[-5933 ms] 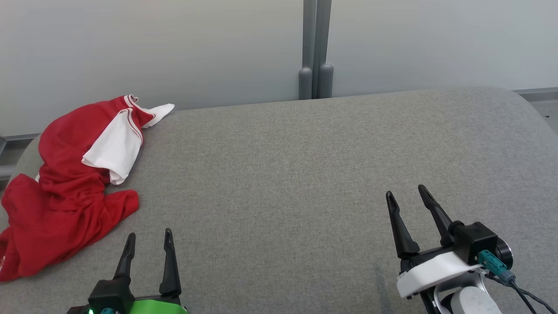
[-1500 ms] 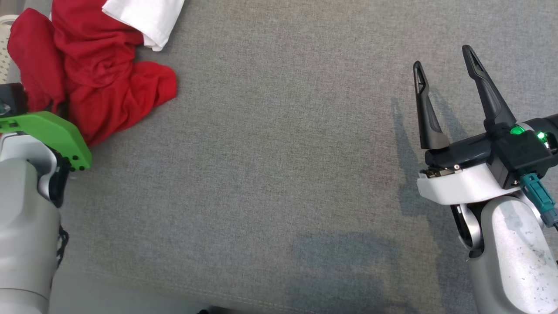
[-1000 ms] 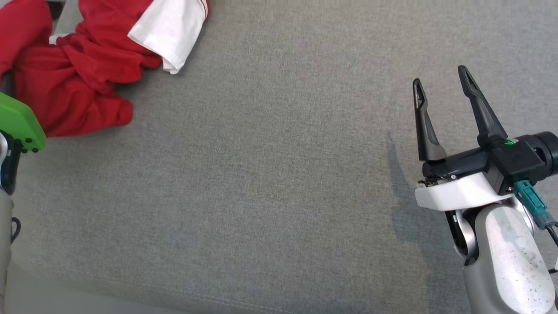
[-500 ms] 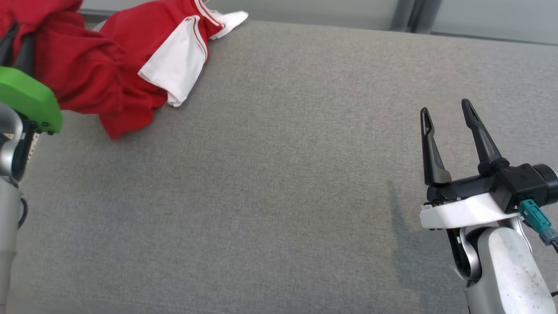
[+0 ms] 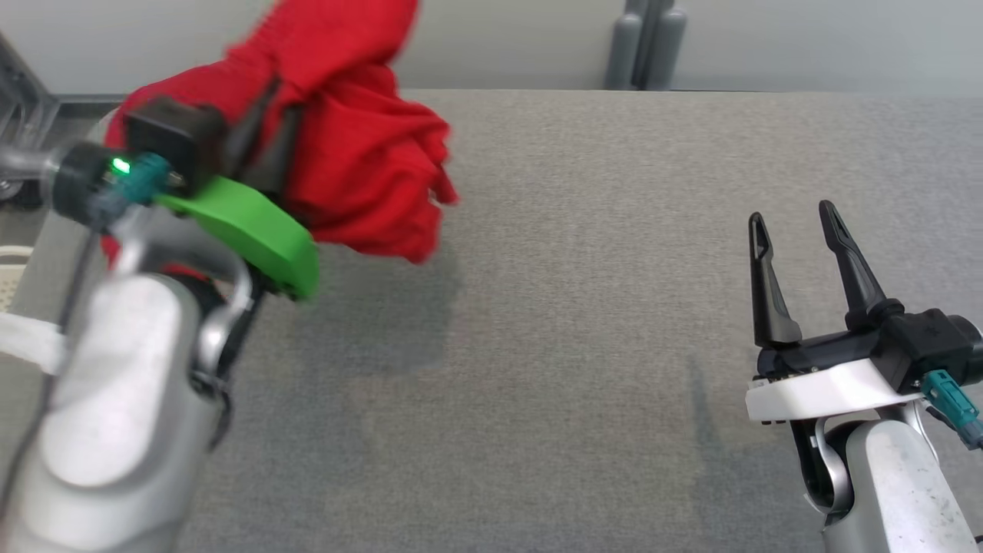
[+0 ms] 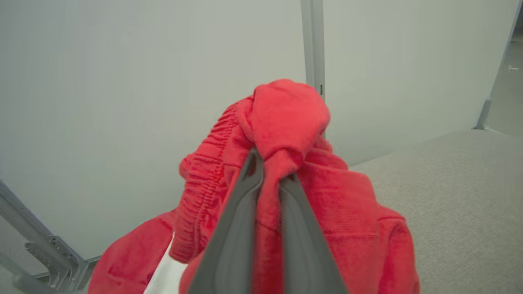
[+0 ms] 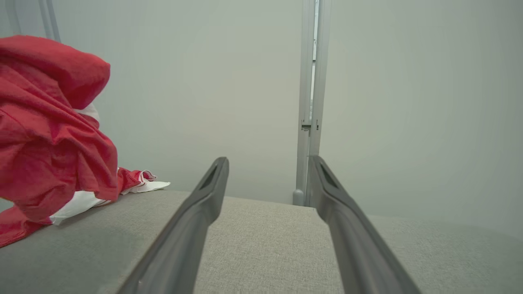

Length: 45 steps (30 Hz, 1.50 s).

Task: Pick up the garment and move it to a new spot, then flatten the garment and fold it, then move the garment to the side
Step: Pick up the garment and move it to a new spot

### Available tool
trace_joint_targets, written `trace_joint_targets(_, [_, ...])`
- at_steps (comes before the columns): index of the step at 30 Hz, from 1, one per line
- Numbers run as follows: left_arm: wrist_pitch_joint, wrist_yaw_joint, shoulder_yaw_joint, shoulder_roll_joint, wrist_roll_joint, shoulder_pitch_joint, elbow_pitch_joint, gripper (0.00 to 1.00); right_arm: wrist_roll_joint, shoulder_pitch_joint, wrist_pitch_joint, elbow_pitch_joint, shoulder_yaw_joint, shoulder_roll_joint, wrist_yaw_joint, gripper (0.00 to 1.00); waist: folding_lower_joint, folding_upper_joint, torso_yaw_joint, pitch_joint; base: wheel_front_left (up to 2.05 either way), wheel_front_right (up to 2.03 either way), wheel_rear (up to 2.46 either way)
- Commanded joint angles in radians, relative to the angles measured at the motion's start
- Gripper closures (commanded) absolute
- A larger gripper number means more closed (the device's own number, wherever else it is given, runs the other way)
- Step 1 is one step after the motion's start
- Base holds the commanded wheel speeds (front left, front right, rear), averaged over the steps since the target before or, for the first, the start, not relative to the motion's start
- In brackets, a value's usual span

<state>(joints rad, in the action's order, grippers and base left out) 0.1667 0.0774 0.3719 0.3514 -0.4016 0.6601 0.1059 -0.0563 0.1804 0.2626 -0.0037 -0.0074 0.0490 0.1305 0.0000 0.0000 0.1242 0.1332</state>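
Now the left gripper [image 6: 267,171] clamps the red garment [image 5: 361,153], the right gripper [image 5: 791,223] gapes empty: carry it right, over the middle of the cushion [image 5: 584,322], and lower it there.

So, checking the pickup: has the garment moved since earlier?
Yes: the garment has risen off the grey surface, bunched in the left claw; its tail trails there.

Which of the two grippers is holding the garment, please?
The left gripper: it is shut on a bunch of the red garment, while the right gripper stands open and empty.
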Motion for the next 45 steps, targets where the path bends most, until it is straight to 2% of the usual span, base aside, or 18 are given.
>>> trace_joint_targets(1, [-0.009,-0.010,0.018,-0.030,-0.012,-0.040,-0.003,1.00,-0.008,-0.013,0.003,-0.004,0.003,0.003,0.000,0.00,0.0000,0.0000,-0.048,-0.015,0.00,0.00,0.00])
trace_joint_targets(10, [-0.092,-0.027,0.128,-0.177,-0.012,-0.135,0.086,1.00,-0.006,-0.016,0.003,-0.010,-0.001,0.003,0.000,0.00,0.0000,0.0000,-0.165,-0.012,0.00,0.00,0.00])
trace_joint_targets(17, [-0.169,-0.052,0.135,-0.260,-0.051,-0.138,0.188,1.00,-0.009,-0.015,0.004,-0.015,0.005,0.003,0.000,0.00,0.0000,0.0000,-0.254,0.016,0.00,0.00,0.00])
trace_joint_targets(21, [-0.192,-0.070,0.140,-0.277,-0.070,-0.149,0.241,1.00,-0.014,-0.010,0.004,-0.015,0.008,0.002,0.000,0.00,0.0000,0.0000,-0.282,0.035,0.00,0.00,0.00])
trace_joint_targets(27, [-0.238,-0.121,0.135,-0.291,-0.102,-0.160,0.388,1.00,-0.026,0.004,0.004,-0.018,0.016,0.002,0.000,0.00,0.0000,0.0000,-0.315,0.066,0.00,0.00,0.00])
trace_joint_targets(34, [-0.297,-0.182,0.102,-0.297,-0.137,-0.120,0.554,1.00,-0.034,0.012,0.004,-0.016,0.025,0.002,0.000,0.00,0.0000,0.0000,-0.329,0.083,0.00,0.00,0.00])
trace_joint_targets(42, [-0.370,-0.263,0.075,-0.299,-0.147,-0.060,0.673,1.00,-0.037,0.014,0.004,-0.005,0.019,0.002,0.000,0.00,0.0000,0.0000,-0.326,0.086,0.00,0.00,0.00])
trace_joint_targets(43, [-0.373,-0.264,0.079,-0.299,-0.149,-0.054,0.681,0.88,-0.038,0.014,0.004,-0.003,0.018,0.002,0.000,0.00,0.0000,0.0000,-0.326,0.086,0.00,0.00,0.00])
trace_joint_targets(45, [-0.373,-0.245,0.099,-0.299,-0.150,-0.042,0.694,0.58,-0.040,0.017,0.004,0.001,0.018,0.002,0.000,0.00,0.0000,0.0000,-0.324,0.084,0.00,0.00,0.00])
